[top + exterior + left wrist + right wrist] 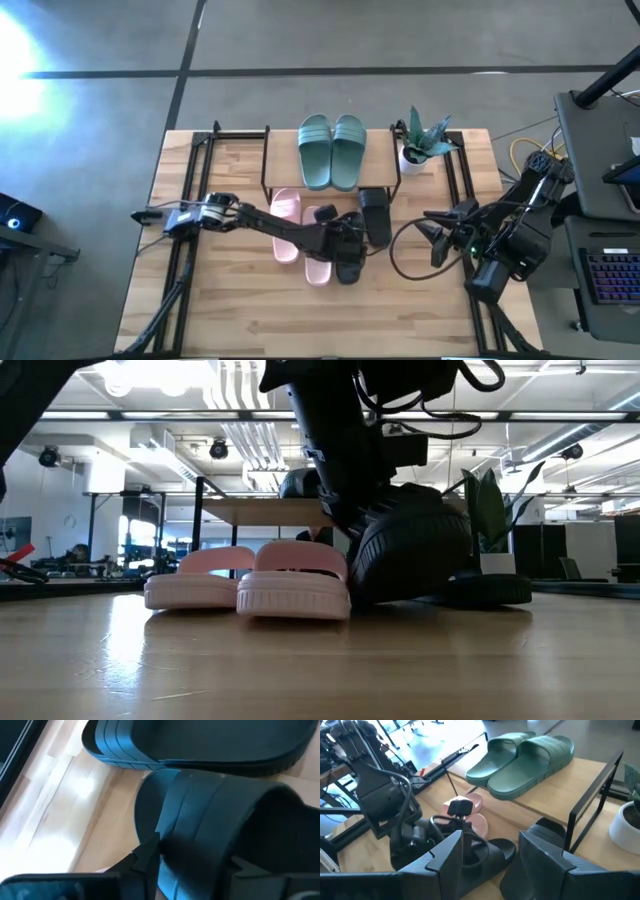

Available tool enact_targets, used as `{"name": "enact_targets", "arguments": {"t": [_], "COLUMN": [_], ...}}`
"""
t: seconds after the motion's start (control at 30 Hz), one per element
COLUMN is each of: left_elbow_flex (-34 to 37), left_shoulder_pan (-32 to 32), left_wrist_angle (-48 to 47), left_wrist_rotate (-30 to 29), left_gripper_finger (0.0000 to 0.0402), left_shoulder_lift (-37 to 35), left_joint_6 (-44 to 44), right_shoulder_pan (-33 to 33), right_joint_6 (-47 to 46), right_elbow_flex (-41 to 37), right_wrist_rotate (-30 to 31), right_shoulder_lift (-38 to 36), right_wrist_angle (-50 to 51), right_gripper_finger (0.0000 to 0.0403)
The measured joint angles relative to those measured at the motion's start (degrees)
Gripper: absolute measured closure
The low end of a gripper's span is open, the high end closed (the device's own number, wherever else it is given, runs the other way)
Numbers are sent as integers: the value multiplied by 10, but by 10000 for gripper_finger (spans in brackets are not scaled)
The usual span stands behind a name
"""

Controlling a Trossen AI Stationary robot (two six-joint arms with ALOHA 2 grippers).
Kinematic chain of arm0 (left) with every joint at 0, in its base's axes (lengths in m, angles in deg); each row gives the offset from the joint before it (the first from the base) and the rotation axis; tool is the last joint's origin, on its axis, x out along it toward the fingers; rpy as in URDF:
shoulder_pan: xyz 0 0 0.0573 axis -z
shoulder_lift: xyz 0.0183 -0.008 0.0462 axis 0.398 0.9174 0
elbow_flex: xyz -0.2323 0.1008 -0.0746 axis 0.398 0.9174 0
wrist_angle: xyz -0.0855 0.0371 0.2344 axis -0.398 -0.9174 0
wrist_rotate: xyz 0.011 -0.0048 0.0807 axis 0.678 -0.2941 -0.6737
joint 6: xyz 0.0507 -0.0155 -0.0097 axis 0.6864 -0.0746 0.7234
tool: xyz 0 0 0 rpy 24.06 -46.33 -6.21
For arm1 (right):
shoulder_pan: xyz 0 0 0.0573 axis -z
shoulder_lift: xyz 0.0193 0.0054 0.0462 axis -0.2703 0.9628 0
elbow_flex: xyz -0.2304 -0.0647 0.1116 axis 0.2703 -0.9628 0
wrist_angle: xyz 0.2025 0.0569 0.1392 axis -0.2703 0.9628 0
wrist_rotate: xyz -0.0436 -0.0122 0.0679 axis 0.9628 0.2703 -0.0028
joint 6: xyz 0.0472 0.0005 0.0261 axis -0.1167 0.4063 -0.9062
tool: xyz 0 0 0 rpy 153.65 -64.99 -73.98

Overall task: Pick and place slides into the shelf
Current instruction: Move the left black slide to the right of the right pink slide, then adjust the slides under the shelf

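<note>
Our left gripper (pixel 350 250) is at the black slide's (pixel 220 820) strap near the bench's middle; the shelf (pixel 282 152) lies toward the far edge. The right gripper (pixel 437 237) waits spread, farther off.

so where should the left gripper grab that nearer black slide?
Across the wide strap of the nearer black slide, from above: it arches clear of the sole, so a finger fits under. The left gripper is already at that strap.

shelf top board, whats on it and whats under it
On the shelf sits the teal-green pair. Under its board, pale pink and black slides poke out.
</note>
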Motion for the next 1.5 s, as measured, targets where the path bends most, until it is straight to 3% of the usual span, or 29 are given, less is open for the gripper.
{"name": "enact_targets", "arguments": {"t": [0.23, 0.5, 0.73, 0.9, 1.0, 1.1, 1.33, 1.5], "left_elbow_flex": [-4, -5, -5, -4, 3, 22, 99, 141], "left_shoulder_pan": [-3, -1, 12, 25, 47, 85, 179, 245], "left_wrist_angle": [-6, -22, -31, -31, -30, -37, -59, -54], "left_wrist_rotate": [-3, 69, 72, 159, 215, 206, 193, 188], "left_gripper_finger": [247, 193, 177, 179, 191, 227, 384, 390], "left_shoulder_lift": [-3, -13, -62, -124, -169, -204, -242, -248], "left_joint_6": [0, 0, 0, -18, -70, -100, -260, -408], "right_shoulder_pan": [0, 0, 0, 1, 6, 7, 11, 29], "right_joint_6": [0, 0, 0, -1, -4, -8, 98, 118], "right_elbow_flex": [0, -2, -6, -8, -18, -46, -148, -224], "right_wrist_rotate": [-24, -25, -47, -113, -204, -267, -311, -345], "right_shoulder_lift": [0, 0, 0, 10, 22, 33, 32, 31], "right_wrist_angle": [-2, -2, -3, -5, -15, -64, -331, -482], "right_gripper_finger": [220, 220, 220, 220, 227, 252, 364, 390]}}
